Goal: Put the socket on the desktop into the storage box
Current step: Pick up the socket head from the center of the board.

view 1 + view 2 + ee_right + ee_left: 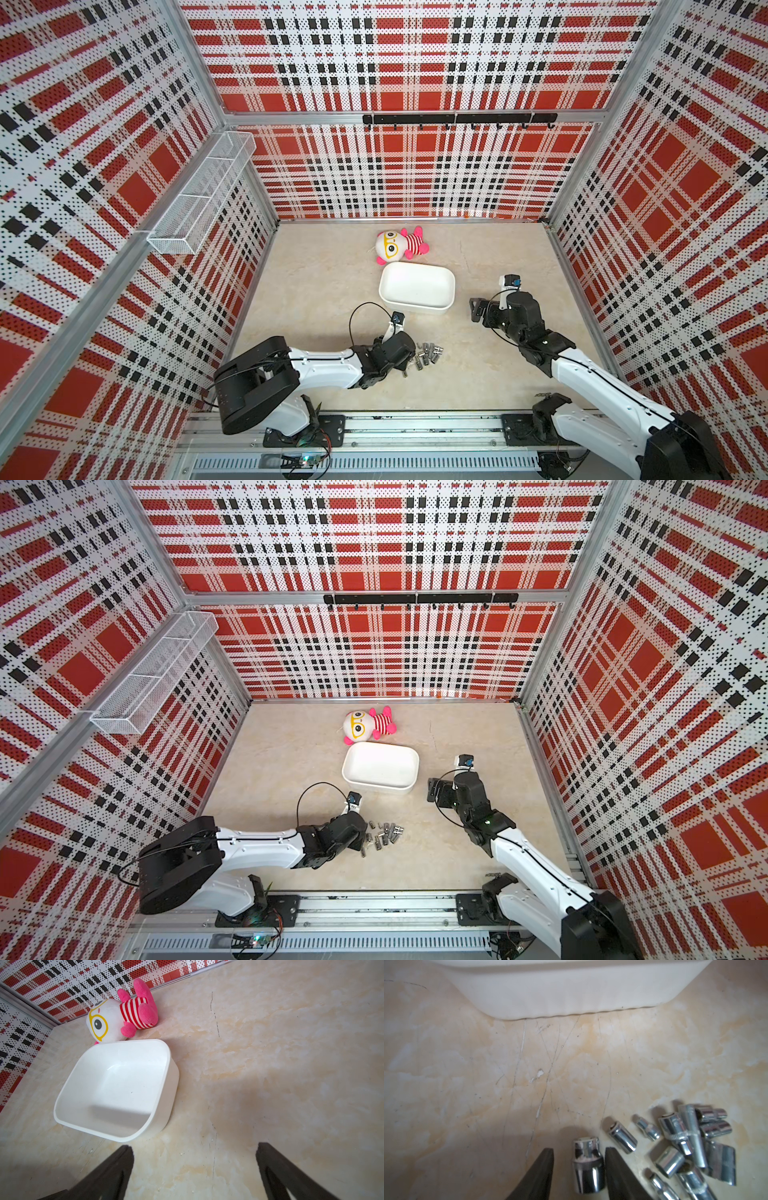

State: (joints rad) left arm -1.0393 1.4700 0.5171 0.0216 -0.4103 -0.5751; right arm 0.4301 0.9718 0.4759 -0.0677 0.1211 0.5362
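The left gripper (579, 1148) straddles a socket (587, 1167), jaws parted. The right gripper (194, 1145) gapes empty near the storage box (166, 1101).

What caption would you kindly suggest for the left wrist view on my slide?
Left fingers flank a chrome socket on the desktop, loose sockets beside, storage box beyond.

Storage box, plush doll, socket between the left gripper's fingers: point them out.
storage box (167, 1093), right wrist view, outer side wall
plush doll (106, 1020), right wrist view, white head
socket (586, 1167), left wrist view, shiny barrel

white storage box (168, 1095) nxt to plush doll (116, 1018)
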